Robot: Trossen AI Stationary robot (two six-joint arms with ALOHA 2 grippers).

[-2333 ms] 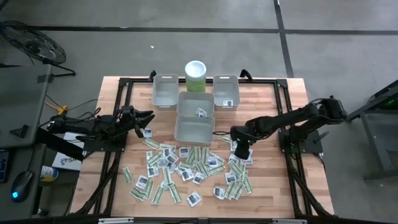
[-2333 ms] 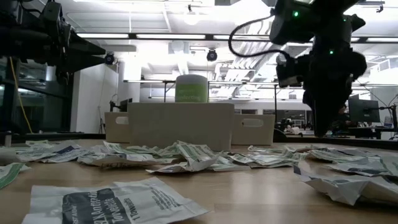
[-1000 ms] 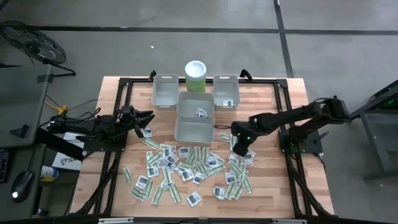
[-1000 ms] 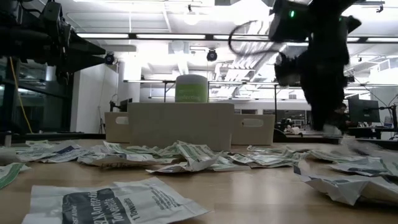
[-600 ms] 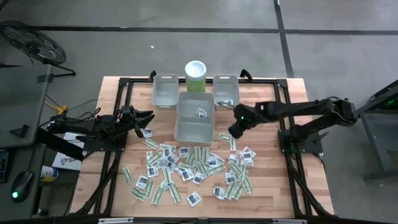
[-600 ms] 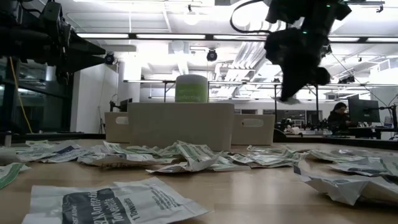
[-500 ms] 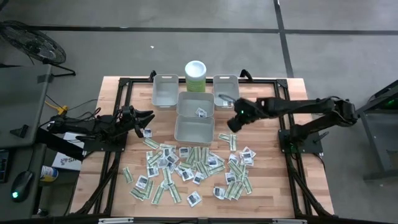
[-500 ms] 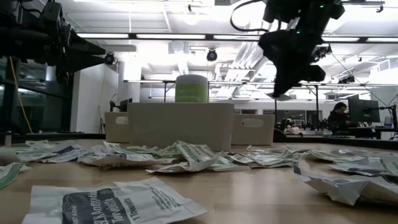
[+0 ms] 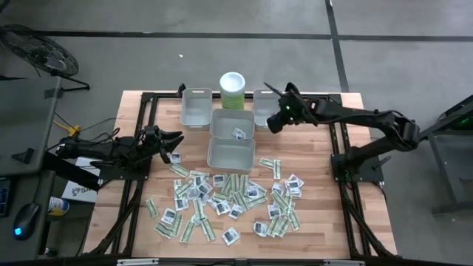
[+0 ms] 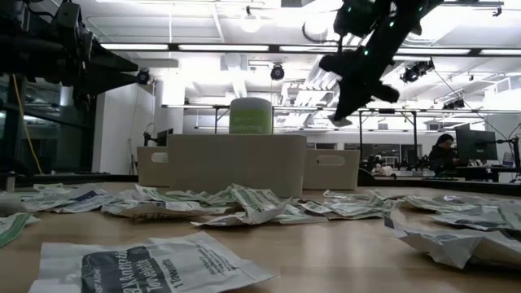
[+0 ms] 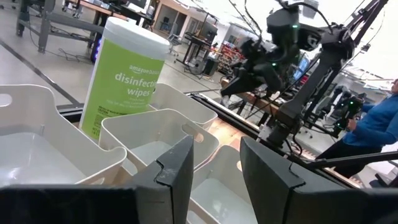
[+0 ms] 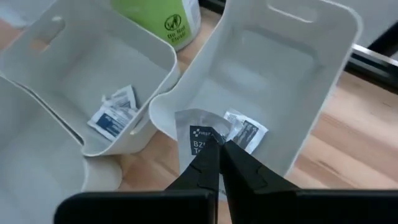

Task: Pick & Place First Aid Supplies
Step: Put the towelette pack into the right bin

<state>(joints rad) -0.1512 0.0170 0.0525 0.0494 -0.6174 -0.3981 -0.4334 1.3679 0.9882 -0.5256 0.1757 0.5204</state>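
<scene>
Many first aid supplies (image 9: 229,199), small green-white strips and white squares, lie loose on the wooden table in front of the grey bins. My right gripper (image 9: 273,124) hangs over the far right bin (image 9: 268,109), shut on one white square packet (image 12: 198,132). One more packet (image 12: 246,133) lies on that bin's floor, and another (image 12: 114,116) lies in the middle bin (image 9: 233,124). My left gripper (image 9: 176,138) waits open and level at the table's left side, holding nothing. My right gripper pinches the white packet by its near edge (image 12: 208,142) between its two fingertips. The fingers slant downward from the table's right side. The packet sticks out past the tips, lifted clear, over the near wall of the far right bin.
A green canister (image 9: 232,90) stands at the far edge between the far left bin (image 9: 196,108) and the far right bin. A fourth bin (image 9: 230,154) sits nearest the packet pile. Bare wood shows right of the bins (image 9: 318,140).
My right gripper, shut on the packet, has risen from the pile at the right and swung toward the table's far edge. It now hangs over the far right bin, tipped from pointing nearly straight down to a slant. The packet has been lifted clear of the table.
</scene>
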